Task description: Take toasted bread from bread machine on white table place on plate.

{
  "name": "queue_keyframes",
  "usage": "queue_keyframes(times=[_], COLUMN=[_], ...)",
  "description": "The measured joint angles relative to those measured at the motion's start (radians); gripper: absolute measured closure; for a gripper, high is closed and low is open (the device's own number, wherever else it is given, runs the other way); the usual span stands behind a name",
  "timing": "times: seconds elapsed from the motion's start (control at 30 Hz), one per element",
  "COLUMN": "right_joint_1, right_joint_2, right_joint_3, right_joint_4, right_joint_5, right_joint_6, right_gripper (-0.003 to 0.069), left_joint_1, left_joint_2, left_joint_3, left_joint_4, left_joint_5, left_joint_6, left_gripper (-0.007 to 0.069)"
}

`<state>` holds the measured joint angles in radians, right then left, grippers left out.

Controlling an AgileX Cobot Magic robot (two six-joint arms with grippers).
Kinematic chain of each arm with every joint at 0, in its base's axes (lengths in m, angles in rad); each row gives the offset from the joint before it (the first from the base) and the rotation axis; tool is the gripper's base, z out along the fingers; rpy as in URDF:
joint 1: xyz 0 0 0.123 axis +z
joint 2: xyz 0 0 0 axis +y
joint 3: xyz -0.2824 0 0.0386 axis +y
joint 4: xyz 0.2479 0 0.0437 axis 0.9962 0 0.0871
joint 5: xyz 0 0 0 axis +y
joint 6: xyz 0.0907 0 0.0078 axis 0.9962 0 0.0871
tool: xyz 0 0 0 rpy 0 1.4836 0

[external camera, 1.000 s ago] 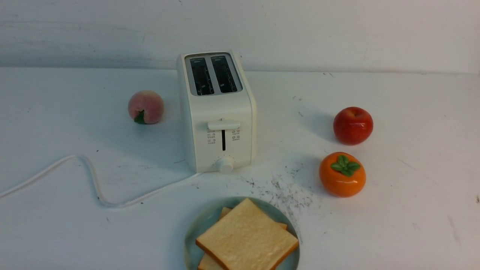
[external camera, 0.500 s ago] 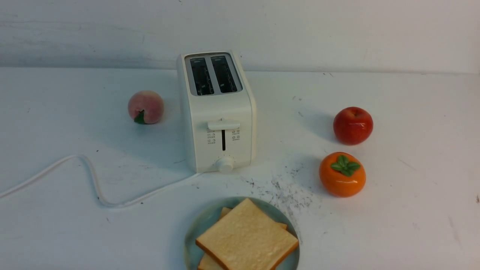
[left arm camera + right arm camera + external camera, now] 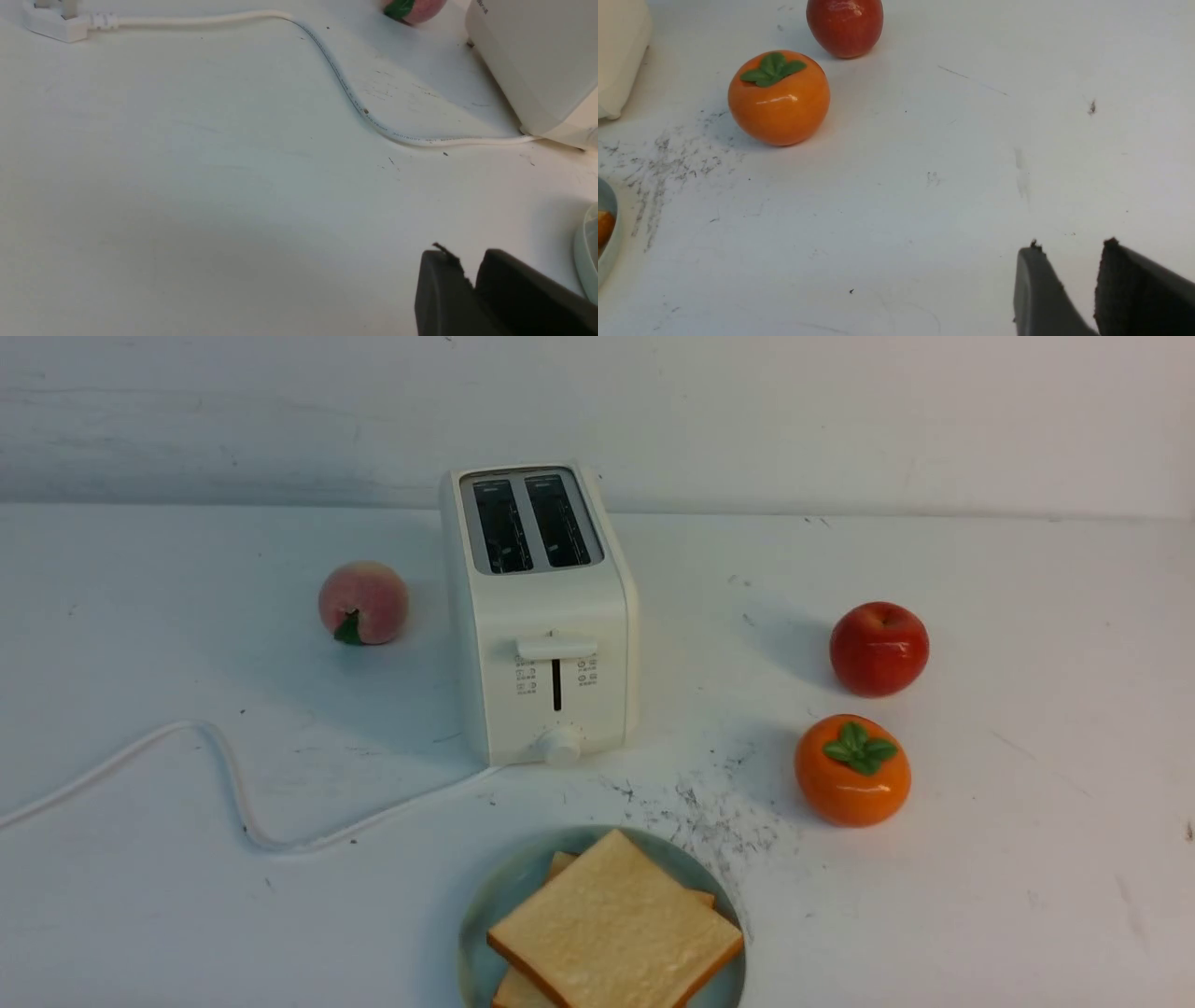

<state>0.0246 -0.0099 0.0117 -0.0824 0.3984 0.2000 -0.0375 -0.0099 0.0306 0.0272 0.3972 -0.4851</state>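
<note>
A white table (image 3: 168, 915) seen from the robot's side, described from left to right. At far left a white cord (image 3: 224, 784) snakes across the table to the base of the toaster. Behind it sits a pink peach (image 3: 363, 602), just left of the bread machine (image 3: 546, 644), a white two-slot toaster standing upright near the middle, its lever up and both slots dark and apparently empty. In front of the toaster, at the near edge, a pale blue-green plate (image 3: 504, 887) carries the toasted bread (image 3: 611, 929): two golden slices stacked, the upper one turned askew over the lower. Right of the toaster are grey scuff marks, then a red apple (image 3: 878, 647) and, nearer, an orange persimmon (image 3: 851, 770). Neither arm appears in the front view. The left wrist view shows the left claw (image 3: 469, 270) over bare table near the plate's rim, fingers only a sliver apart and holding nothing. The right wrist view shows the right claw (image 3: 1069, 261) over bare table, well clear of the persimmon, with a clear narrow gap and nothing between its fingers. The task looks finished: both slices lie on the plate and no transfer seems left
</note>
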Motion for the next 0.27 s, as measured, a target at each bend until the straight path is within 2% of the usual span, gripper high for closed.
queue_keyframes(times=[0.27], right_joint_1=[0.0], right_joint_2=[0.0], right_joint_3=[0.0], right_joint_4=[0.0], right_joint_5=[0.0], right_joint_6=[0.0], right_gripper=[0.0448], left_joint_1=[0.0], left_joint_2=[0.0], left_joint_3=[0.0], left_joint_4=[0.0], left_joint_5=[0.0], left_joint_6=[0.0], left_gripper=[0.0515])
